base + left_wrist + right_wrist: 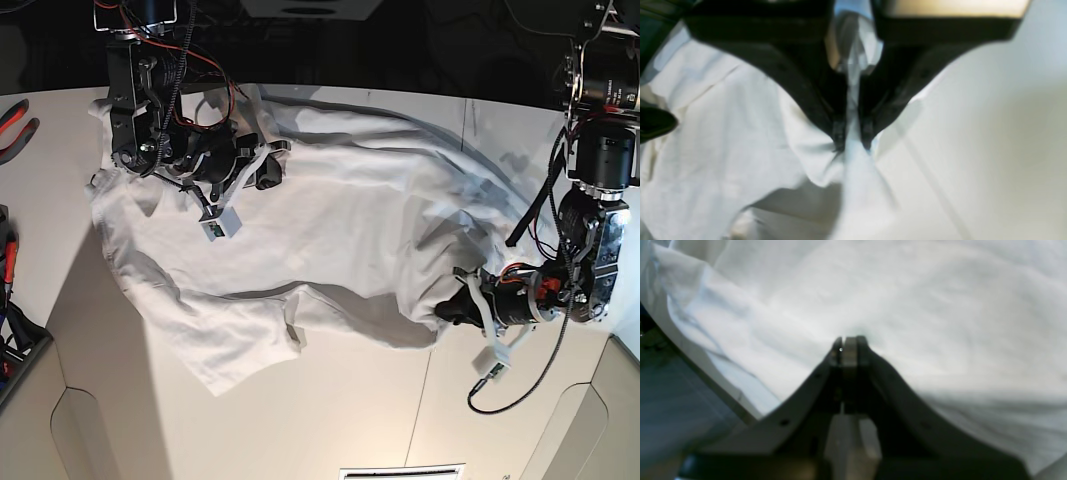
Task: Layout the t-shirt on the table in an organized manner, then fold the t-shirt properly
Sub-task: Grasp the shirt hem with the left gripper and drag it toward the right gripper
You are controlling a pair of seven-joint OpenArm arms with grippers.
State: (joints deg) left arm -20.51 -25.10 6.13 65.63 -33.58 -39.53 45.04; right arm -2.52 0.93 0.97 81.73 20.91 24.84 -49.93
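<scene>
The white t-shirt (pixel 340 220) lies spread and wrinkled across the far half of the table (pixel 350 420), with one sleeve (pixel 240 345) pointing toward the near side. My left gripper (pixel 452 308) is at the shirt's right edge, and in the left wrist view (pixel 852 144) it is shut on a bunched fold of the shirt (pixel 740 133). My right gripper (pixel 268 168) is at the shirt's far left part. In the right wrist view (pixel 850 341) its jaws are closed with a pale strip of fabric between them, against the shirt (pixel 907 306).
Red-handled pliers (pixel 15 118) and more tools (pixel 8 265) lie at the table's left edge. A thin dark seam (pixel 425 395) runs across the tabletop. A cable with a white plug (pixel 492 360) hangs from the left arm. Bare table (pixel 990 150) lies right of the left gripper.
</scene>
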